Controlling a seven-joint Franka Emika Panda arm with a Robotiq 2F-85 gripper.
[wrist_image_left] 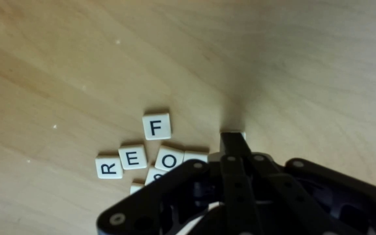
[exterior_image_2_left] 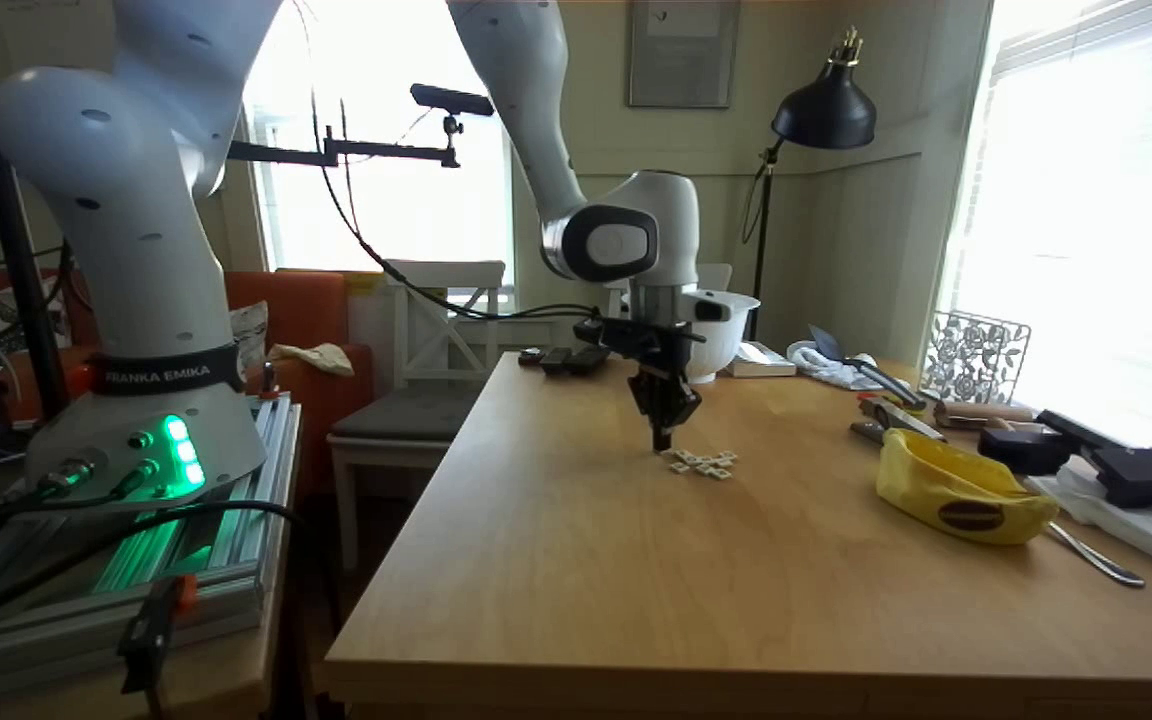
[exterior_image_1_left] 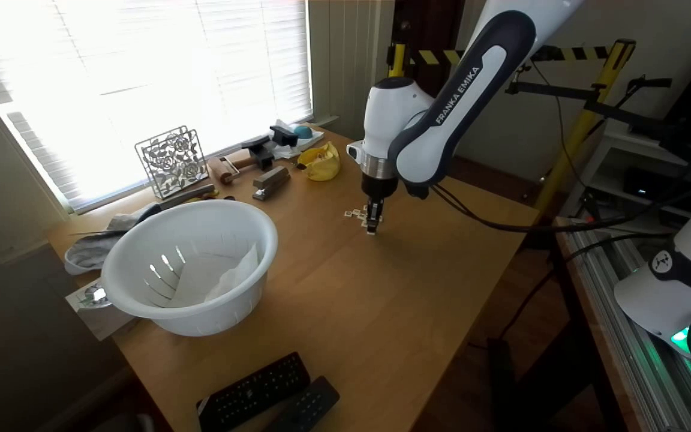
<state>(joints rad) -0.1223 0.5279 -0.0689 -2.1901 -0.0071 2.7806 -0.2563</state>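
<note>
Gripper (exterior_image_1_left: 372,228) tip down at the white letter tiles (exterior_image_1_left: 348,213), fingers together

In an exterior view, the gripper points down at the table (exterior_image_1_left: 405,288), its tip at the edge of the letter tiles. A white basket (exterior_image_1_left: 201,327) with paper (exterior_image_1_left: 201,279) in it stands well apart, and two remote controls (exterior_image_1_left: 255,387) lie near the table's edge. Toward the window (exterior_image_1_left: 141,72) are a metal napkin holder (exterior_image_1_left: 173,161), a rolling pin (exterior_image_1_left: 222,171), a stapler (exterior_image_1_left: 272,180) and a yellow pouch (exterior_image_1_left: 325,168).

In an exterior view, the tip stands just beside the letter tiles, which lie in a small cluster. A black lamp (exterior_image_2_left: 824,112) and a white chair (exterior_image_2_left: 416,415) stand in the background.

In the wrist view, the closed fingers (wrist_image_left: 232,147) reach over a tile (wrist_image_left: 242,134) whose edge shows past their tips; whether they press on it cannot be told. Apart from it lie the F tile (wrist_image_left: 157,126), E tile (wrist_image_left: 133,157), R tile (wrist_image_left: 109,167) and O tile (wrist_image_left: 169,159). The O tile sits against a half-hidden neighbour (wrist_image_left: 195,156), and the gripper covers part of the cluster.
</note>
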